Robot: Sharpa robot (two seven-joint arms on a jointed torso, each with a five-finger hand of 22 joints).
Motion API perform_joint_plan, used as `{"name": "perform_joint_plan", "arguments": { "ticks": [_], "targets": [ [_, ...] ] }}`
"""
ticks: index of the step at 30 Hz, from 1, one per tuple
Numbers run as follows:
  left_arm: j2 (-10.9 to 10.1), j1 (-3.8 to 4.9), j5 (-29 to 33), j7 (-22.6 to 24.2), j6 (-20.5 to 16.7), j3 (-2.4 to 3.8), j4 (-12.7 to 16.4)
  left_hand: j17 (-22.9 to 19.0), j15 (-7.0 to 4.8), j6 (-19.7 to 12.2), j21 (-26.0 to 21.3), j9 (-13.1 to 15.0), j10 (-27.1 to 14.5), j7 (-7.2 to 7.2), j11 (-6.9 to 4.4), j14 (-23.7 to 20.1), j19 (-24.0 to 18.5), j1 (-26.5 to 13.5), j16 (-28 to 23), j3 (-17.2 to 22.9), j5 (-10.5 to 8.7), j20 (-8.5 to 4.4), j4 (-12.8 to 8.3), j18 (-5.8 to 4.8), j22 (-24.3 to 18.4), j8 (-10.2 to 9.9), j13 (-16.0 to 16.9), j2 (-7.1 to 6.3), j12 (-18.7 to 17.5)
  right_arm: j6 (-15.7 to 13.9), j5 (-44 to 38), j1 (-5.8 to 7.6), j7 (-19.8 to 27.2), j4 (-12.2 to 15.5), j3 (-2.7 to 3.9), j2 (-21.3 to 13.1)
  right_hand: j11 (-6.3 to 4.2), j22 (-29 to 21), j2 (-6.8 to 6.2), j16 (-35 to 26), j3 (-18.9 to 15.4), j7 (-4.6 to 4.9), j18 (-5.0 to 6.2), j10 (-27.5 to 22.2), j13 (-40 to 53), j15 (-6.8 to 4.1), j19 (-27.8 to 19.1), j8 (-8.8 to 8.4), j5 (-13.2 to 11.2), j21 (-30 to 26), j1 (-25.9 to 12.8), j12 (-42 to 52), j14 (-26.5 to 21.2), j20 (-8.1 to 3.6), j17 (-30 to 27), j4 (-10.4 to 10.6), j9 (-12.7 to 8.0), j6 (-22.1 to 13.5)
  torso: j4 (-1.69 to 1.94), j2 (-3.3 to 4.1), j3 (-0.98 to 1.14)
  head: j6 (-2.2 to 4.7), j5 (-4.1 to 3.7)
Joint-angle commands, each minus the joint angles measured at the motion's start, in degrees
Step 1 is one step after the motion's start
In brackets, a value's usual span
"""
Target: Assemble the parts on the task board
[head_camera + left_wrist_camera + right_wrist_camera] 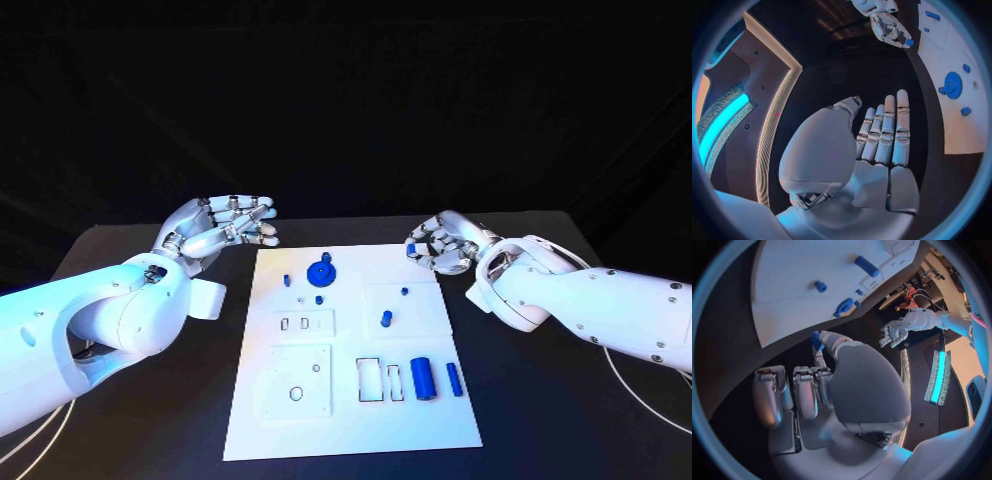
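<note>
The white task board (353,420) lies in the middle of the table. A blue gear-like disc (320,272) stands near its far edge, several small blue pegs (387,319) sit mid-board, and two blue cylinders (423,377) lie at the near right. My right hand (444,245) hovers off the board's far right corner and pinches a small blue part (816,338) at its fingertips. My left hand (224,225) is raised off the board's far left corner, fingers close together (886,135) and slightly bent, holding nothing.
The board has rectangular slots (381,380) beside the cylinders and a recessed plate with holes (296,380) at the near left. Black table (548,420) surrounds the board on all sides. My right forearm (606,310) reaches in from the right toward the board's far right corner.
</note>
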Motion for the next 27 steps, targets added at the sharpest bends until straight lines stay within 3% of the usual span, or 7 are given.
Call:
{"name": "perform_joint_plan", "arguments": {
  "ticks": [1, 9, 13, 21, 27],
  "targets": [
    [0.4, 0.02, -0.2, 0.3, 1.0, 0.03, -0.1, 0.1, -0.15, -0.1, 0.2, 0.1, 0.2, 1.50, 0.27, -0.4, -0.3, -0.1, 0.3, 0.3, 0.07, 0.14, 0.1, 0.29, 0.1, -0.3, -0.1, -0.37, -0.2, -1.6, -0.5, 0.29, -5.2, 2.1, 0.01, 1.0, -0.51, 13.8, 0.10, 0.2, 0.4, 0.05, 0.09, 3.5, 12.0, -0.47, 5.0, 0.28, 0.3, 0.3, -0.7, -0.2, 6.0, -0.55, 15.1, 0.0, 0.6, 0.0, -0.02, -0.31, -0.10, -0.15, 0.40],
    [1.0, 0.00, -0.2, 0.1, 0.8, 0.02, -0.1, 0.3, -0.14, -0.1, 0.5, 0.1, 0.2, 1.52, 0.28, -0.4, -0.5, -0.2, 0.4, 0.4, 0.06, 0.16, 0.1, 0.29, 0.2, -0.3, -0.1, -0.33, -0.2, -2.1, -0.8, 0.24, -9.3, 6.1, -0.29, 5.1, -0.57, 13.8, 0.06, 0.2, 0.7, -0.06, 0.10, 3.5, 12.0, -0.52, 4.9, 0.50, -1.0, 0.3, -1.7, -0.2, 6.0, -0.60, 15.1, 0.0, 0.8, -0.1, 0.11, -0.67, -0.35, -0.74, 1.46],
    [1.4, -0.01, -0.2, 0.0, 0.7, 0.01, -0.3, 0.3, -0.14, -0.1, 0.5, 0.1, 0.2, 1.52, 0.28, -0.4, -0.5, -0.2, 0.4, 0.4, 0.06, 0.16, 0.1, 0.29, 0.2, -0.3, -0.1, -0.33, -0.2, -1.9, -2.7, -0.23, -11.5, 7.6, -0.59, 7.6, -0.62, 13.9, 0.16, 0.2, 0.8, -0.11, 0.05, 3.6, 12.0, -0.55, 5.1, 0.61, -0.9, 0.5, -1.8, -0.2, 6.0, -0.62, 15.1, -0.1, 0.9, -0.1, 0.30, -0.86, -0.48, -0.89, 1.48],
    [1.9, -0.01, -0.2, -0.1, 0.6, -0.01, -0.6, 0.3, -0.14, -0.1, 0.5, 0.1, 0.2, 1.52, 0.28, -0.4, -0.5, -0.2, 0.4, 0.4, 0.06, 0.16, 0.1, 0.29, 0.2, -0.3, -0.1, -0.33, -0.2, -0.6, -6.3, -2.17, -15.4, 7.5, -1.12, 12.2, -0.68, 14.0, 0.07, 0.2, 0.9, -0.17, 0.02, 3.5, 12.0, -0.61, 5.1, 0.83, -0.6, 0.6, -2.1, -0.2, 6.0, -0.67, 15.1, -0.1, 1.0, 0.1, 0.43, -0.99, -0.62, -1.40, 1.95],
    [2.1, -0.01, -0.2, -0.2, 0.7, -0.02, -0.6, 0.3, -0.14, -0.1, 0.5, 0.1, 0.2, 1.52, 0.28, -0.4, -0.5, -0.2, 0.4, 0.4, 0.06, 0.16, 0.1, 0.29, 0.2, -0.3, -0.1, -0.33, -0.2, 0.4, -9.0, -3.91, -16.9, 7.1, -1.40, 14.5, -0.71, 14.1, -0.06, 0.2, 0.9, -0.20, 0.00, 3.5, 12.0, -0.64, 5.2, 0.94, -0.6, 0.7, -2.4, -0.2, 6.0, -0.71, 15.1, -0.1, 1.1, 0.1, 0.29, -0.84, -0.47, -1.39, 2.97]
  ]
}}
